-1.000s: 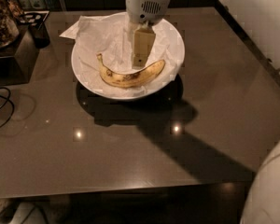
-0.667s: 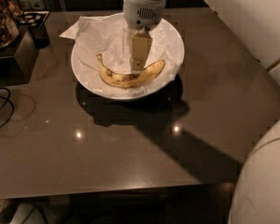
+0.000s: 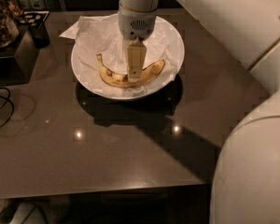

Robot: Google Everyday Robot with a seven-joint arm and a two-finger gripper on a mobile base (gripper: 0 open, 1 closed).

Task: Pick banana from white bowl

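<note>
Lowered within the last second, the tool (image 3: 134,76) now has its tip at the middle of the banana (image 3: 113,79), where a moment ago it hung higher above the fruit. Whether the tool stands wide, narrow or already closed on the fruit cannot be told from this angle.

The banana lies inside the white bowl (image 3: 130,95) on crumpled white paper (image 3: 95,31). Its stem points to 10 o'clock, its far end to 3 o'clock, and its curved belly sags toward 6 o'clock. The bowl sits toward 12 o'clock on the dark, glossy surface (image 3: 107,157), and the robot's white arm (image 3: 252,27) reaches in from 2 o'clock.

Ripe, yellow and brown-spotted, the fruit is likely light but soft: a hard squeeze would probably bruise or split it, and the smooth skin could slip from a loose hold. The thick middle, right where the tool has come down, looks like the best place to take hold, across the narrow width, for balance. The paper beneath may bunch up or lift with the fruit. The shallow bowl should leave the way up open.
</note>
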